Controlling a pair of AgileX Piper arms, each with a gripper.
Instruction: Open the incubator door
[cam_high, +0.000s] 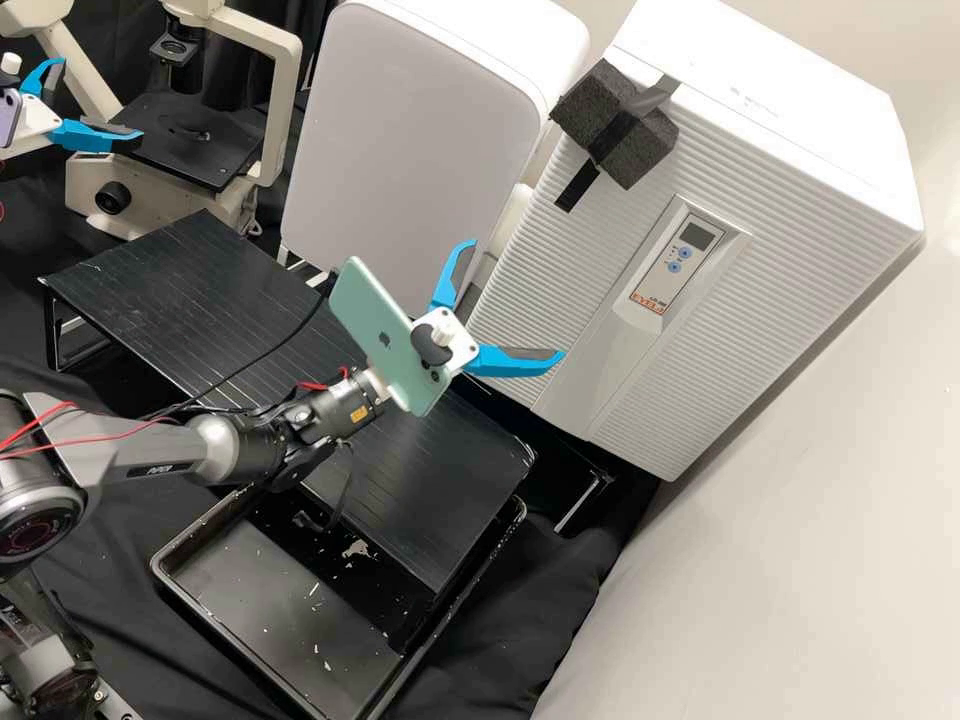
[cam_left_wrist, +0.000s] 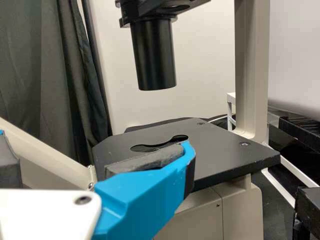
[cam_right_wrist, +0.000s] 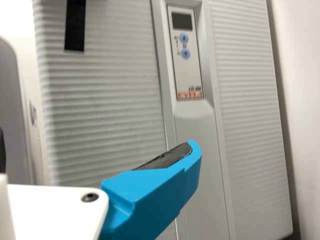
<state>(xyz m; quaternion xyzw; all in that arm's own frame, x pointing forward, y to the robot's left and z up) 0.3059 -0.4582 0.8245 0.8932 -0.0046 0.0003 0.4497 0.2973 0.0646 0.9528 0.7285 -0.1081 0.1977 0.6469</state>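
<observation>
The white incubator (cam_high: 800, 130) stands at the right of the high view, its ribbed door (cam_high: 545, 290) closed. A dark foam block (cam_high: 635, 155) is fixed across the door's upper edge with black tape (cam_high: 578, 187). In front of and below the block, my right gripper (cam_high: 515, 300) is open beside the door's lower part, holding nothing. The right wrist view has the ribbed door (cam_right_wrist: 100, 110) and control panel (cam_right_wrist: 186, 65) beyond the open right gripper (cam_right_wrist: 97, 147). My left gripper (cam_high: 100, 98) is open by the microscope, far from the incubator; in its wrist view, the left gripper (cam_left_wrist: 95, 142) faces the microscope stage (cam_left_wrist: 215, 150).
A rounded white appliance (cam_high: 410, 140) stands between the microscope (cam_high: 285, 100) and incubator. A black ribbed platform (cam_high: 200, 290) lies under the right arm, with a black tray (cam_high: 270, 600) partly beneath it. A pale wall (cam_high: 780, 560) borders the right side.
</observation>
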